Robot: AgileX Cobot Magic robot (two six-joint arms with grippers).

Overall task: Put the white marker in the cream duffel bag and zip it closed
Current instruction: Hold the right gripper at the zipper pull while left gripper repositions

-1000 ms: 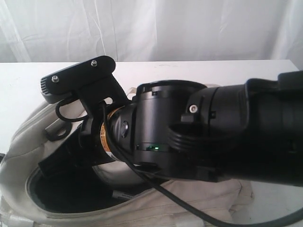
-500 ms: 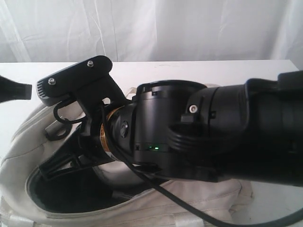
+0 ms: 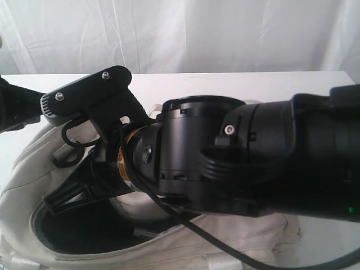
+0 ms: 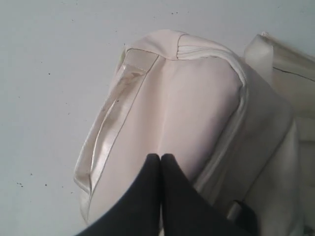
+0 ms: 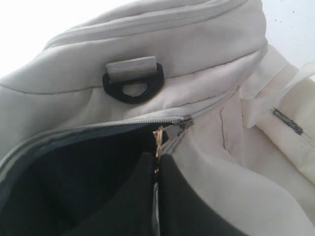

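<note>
The cream duffel bag [image 3: 34, 163] lies at the front left with its top flap open on a dark inside [image 3: 84, 230]. My right gripper [image 5: 156, 158] is shut on the gold zipper pull [image 5: 158, 140], just behind the grey slider [image 5: 184, 122] at the open zip's end; in the exterior view its fingers [image 3: 59, 201] hang over the opening. My left gripper [image 4: 160, 156] is shut on nothing, in the air above the bag. The left arm [image 3: 17, 109] enters from the left edge. The white marker is out of view.
My right arm [image 3: 253, 163] fills most of the exterior view and hides much of the bag. A black strap loop [image 5: 133, 83] sits above the zip, and a webbing handle [image 4: 106, 132] runs along the bag's side. The white table [image 3: 225, 84] ends at a pale curtain [image 3: 180, 34].
The left arm has come in from the left edge into the air above the bag and its jaws have closed on nothing. The right gripper has stayed shut on the zipper pull.
</note>
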